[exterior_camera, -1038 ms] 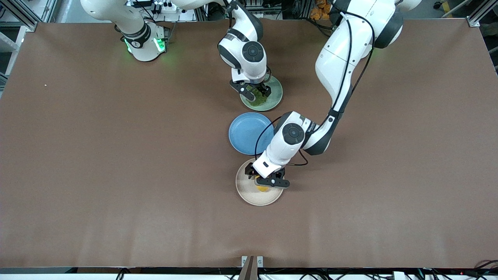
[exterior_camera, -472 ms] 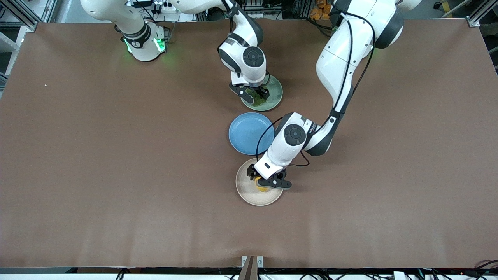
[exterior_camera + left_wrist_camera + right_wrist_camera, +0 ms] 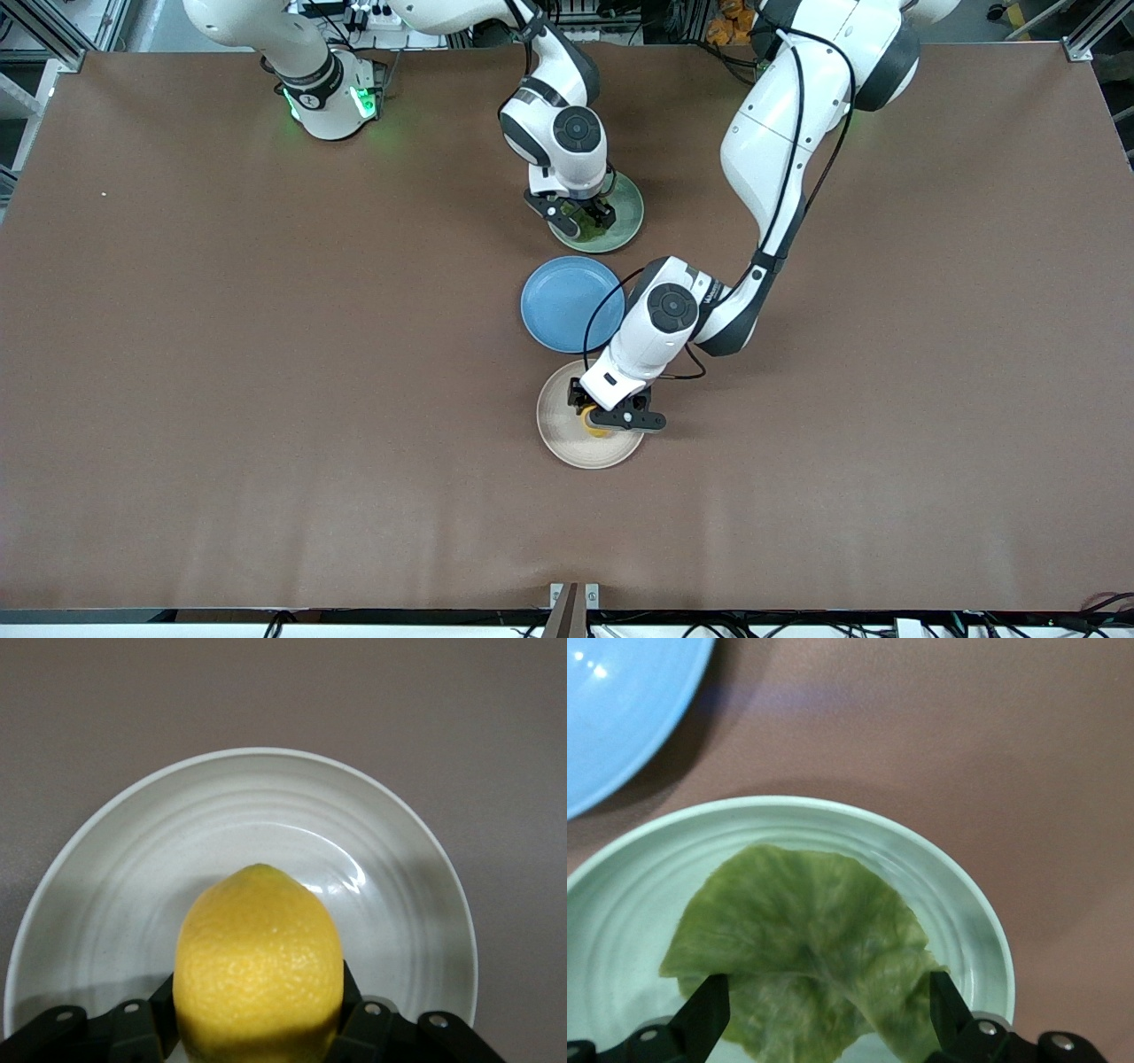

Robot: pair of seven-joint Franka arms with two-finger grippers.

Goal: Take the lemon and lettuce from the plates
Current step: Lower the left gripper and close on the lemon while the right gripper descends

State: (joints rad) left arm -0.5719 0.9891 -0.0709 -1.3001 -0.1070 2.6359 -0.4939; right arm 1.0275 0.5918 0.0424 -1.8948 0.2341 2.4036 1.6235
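The yellow lemon (image 3: 599,431) (image 3: 259,966) lies on the beige-cream plate (image 3: 567,447) (image 3: 133,868). My left gripper (image 3: 605,416) (image 3: 257,1020) is down on that plate, its black fingers pressed against both sides of the lemon. The green lettuce leaf (image 3: 588,228) (image 3: 797,935) lies flat on the pale mint plate (image 3: 627,213) (image 3: 961,895). My right gripper (image 3: 580,213) (image 3: 828,1014) is low over the leaf, open, with one finger at each side of it and not touching.
A blue plate (image 3: 560,303) (image 3: 620,700) with nothing on it sits between the two plates, close to both. The brown table (image 3: 266,354) stretches bare toward both ends.
My left gripper's fingers have closed in on the lemon. My right gripper has settled slightly lower over the lettuce. The plates have not moved.
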